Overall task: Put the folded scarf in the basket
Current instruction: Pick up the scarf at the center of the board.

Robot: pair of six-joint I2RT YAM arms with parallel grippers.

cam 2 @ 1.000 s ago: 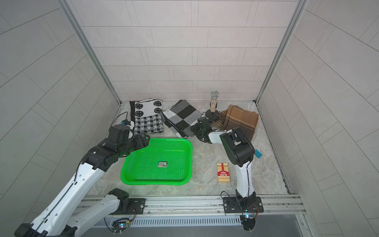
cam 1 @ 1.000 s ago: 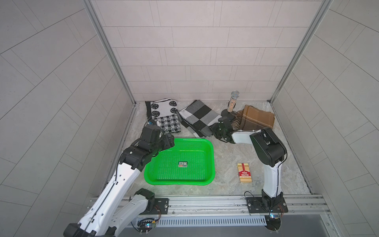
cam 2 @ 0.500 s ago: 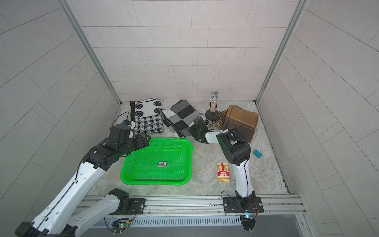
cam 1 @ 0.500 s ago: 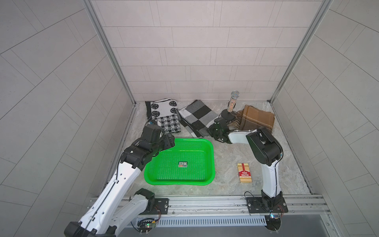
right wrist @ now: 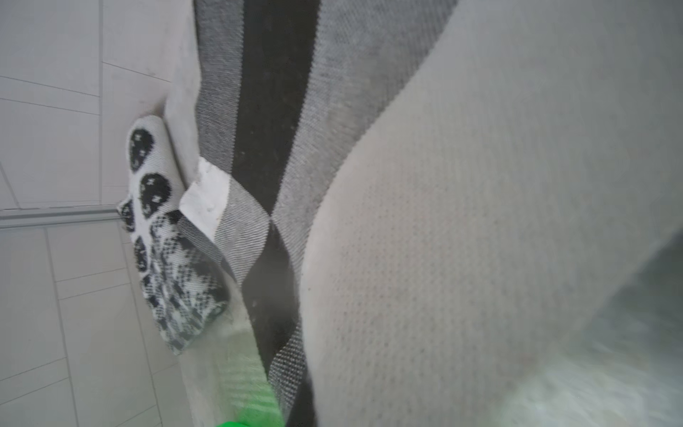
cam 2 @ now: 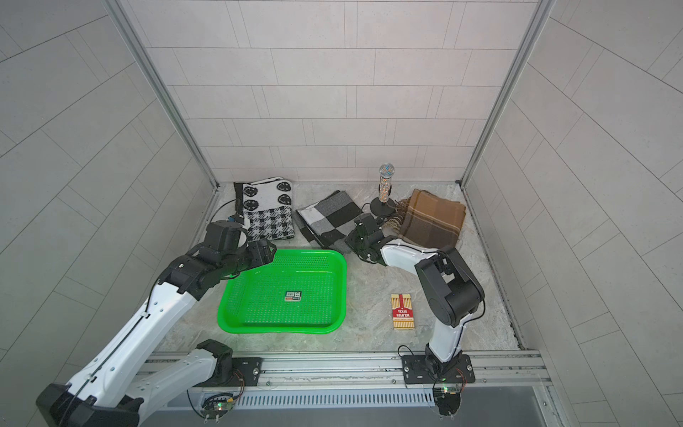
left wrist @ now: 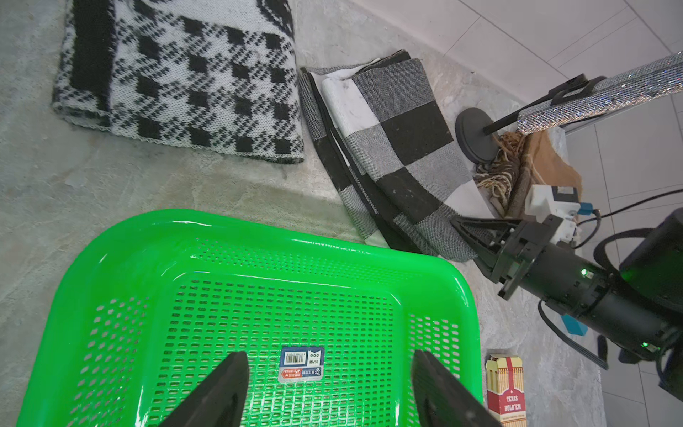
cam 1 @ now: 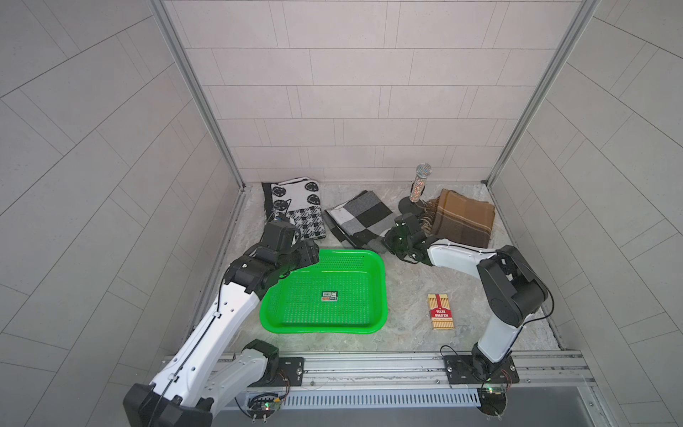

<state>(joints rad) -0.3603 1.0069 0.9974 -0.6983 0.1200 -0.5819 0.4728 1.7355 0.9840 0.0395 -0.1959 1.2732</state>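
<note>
Counting: three folded scarves (checked scarf [cam 1: 360, 218], patterned scarf [cam 1: 295, 207], brown scarf [cam 1: 464, 218]), one basket [cam 1: 383, 292], one card box [cam 1: 440, 311], one microphone [cam 1: 419, 185].
Checked scarf: woven squares, on the counter [cam 1: 410, 281] just behind the basket.
Basket: green perforated plastic, rounded corners.
Right tool [left wrist: 465, 236]: clamped on checked scarf's near corner.
Left tool [left wrist: 327, 355]: fingers apart, over the basket.
Room: bare counter beside card box.

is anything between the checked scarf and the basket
Nothing visible: the checked scarf, pinched at its corner by the right gripper, lies right by the basket's far rim. The left gripper hovers open over the basket's far left corner, possibly crowding the drop.
</note>
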